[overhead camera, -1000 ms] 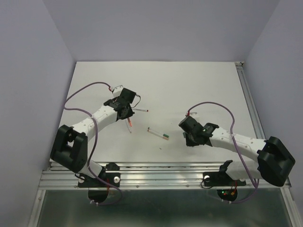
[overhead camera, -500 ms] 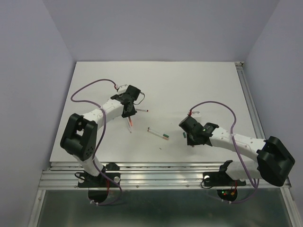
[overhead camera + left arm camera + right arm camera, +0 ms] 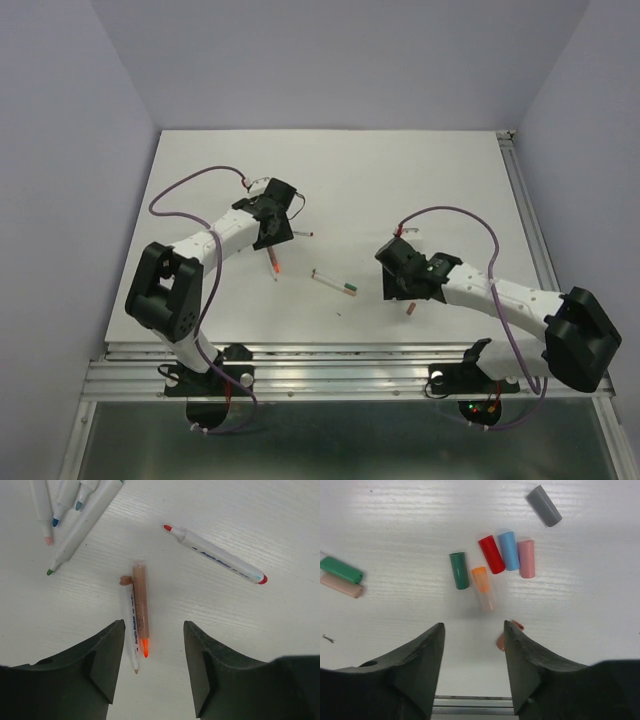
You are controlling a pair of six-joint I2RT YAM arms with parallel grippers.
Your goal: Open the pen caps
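Both grippers stand with fingers spread, holding nothing. At least 6 pen caps (image 3: 492, 555) lie loose on the worktop (image 3: 400, 170) near its front edge, just beyond the right gripper (image 3: 473, 626), most with long axes pointing away from its fingers. The left gripper (image 3: 153, 625) hangs well apart over an uncapped orange pen (image 3: 141, 607). Since 1 second earlier both have opened, and a reddish cap (image 3: 410, 308), apparently just dropped, lies beside the right gripper.

This is a robotics lab test cell: a white table (image 3: 400, 170) is boxed in by plain lavender walls (image 3: 60, 200) behind it and on both sides. Along the table's near edge runs an aluminium rail (image 3: 340, 362), with two white-and-black robot arms (image 3: 222, 238) bolted there, trailing purple cables (image 3: 450, 209).
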